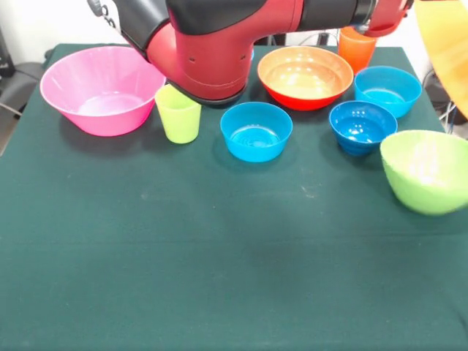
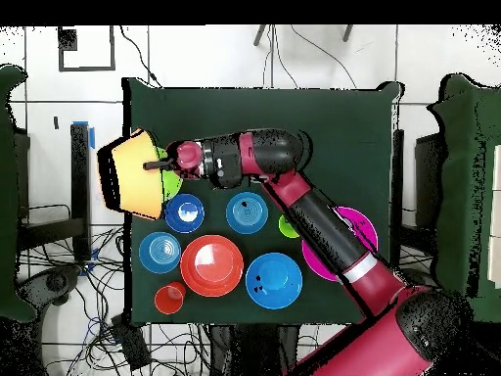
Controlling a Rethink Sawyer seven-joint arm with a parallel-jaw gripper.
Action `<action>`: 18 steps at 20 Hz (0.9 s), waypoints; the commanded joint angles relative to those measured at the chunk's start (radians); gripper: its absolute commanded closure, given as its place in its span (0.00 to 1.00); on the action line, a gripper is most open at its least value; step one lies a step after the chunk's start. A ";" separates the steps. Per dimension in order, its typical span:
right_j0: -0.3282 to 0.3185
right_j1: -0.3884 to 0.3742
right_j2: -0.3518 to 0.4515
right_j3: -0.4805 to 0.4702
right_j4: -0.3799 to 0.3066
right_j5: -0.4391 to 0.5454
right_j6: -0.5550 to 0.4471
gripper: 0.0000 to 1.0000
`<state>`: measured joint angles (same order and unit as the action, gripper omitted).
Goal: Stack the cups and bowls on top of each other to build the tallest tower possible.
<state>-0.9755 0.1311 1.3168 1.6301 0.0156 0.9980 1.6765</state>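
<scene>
My gripper [image 2: 154, 165] is shut on the rim of the large light-orange bowl [image 2: 131, 174], which hangs tilted on its side above the table's edge; it also shows in the front view [image 1: 446, 40] at the top right. The lime-green bowl [image 1: 425, 170] sits below it, partly hidden from overhead. On the table stand the pink bowl [image 1: 102, 88], the lime green cup [image 1: 178, 113], the red-orange bowl [image 1: 305, 75], the orange cup [image 1: 356, 47] and three blue bowls [image 1: 256, 130] [image 1: 362, 126] [image 1: 387, 89]. No bowl or cup stands on another.
A fourth, larger blue bowl [image 2: 274, 280] sits near the robot's base, hidden behind the arm in the front view. The arm [image 1: 212, 36] stretches high above the far row of bowls. The dark green cloth [image 1: 219, 278] covers the table.
</scene>
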 commanded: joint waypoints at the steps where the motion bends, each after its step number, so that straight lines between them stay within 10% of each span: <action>1: 0.041 0.022 0.003 -0.051 0.027 0.125 -0.161 1.00; 18: 0.036 0.125 0.015 -0.178 0.059 0.353 -0.236 1.00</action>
<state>-0.9739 0.1969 1.3451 1.5973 0.0158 1.2503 1.6765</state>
